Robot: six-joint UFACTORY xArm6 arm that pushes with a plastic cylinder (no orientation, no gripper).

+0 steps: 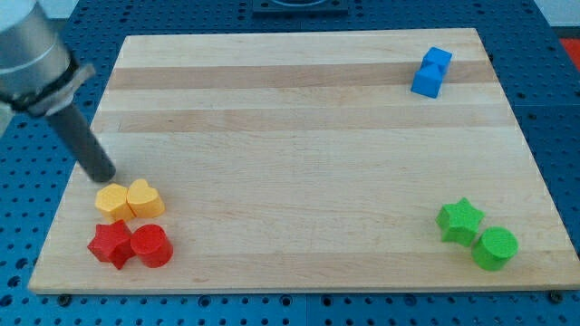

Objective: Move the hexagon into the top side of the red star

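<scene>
One cam only, high front view angled down, whole wooden board [299,109] in frame

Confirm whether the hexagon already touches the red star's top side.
Yes: the yellow hexagon sits directly above the red star, their edges meeting.

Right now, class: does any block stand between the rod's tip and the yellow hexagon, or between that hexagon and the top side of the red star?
Nothing visible does. My tip sits just behind the yellow hexagon, with no block between. The hexagon already lies right above the red star. The yellow heart is beside it, on the view's right.
</scene>
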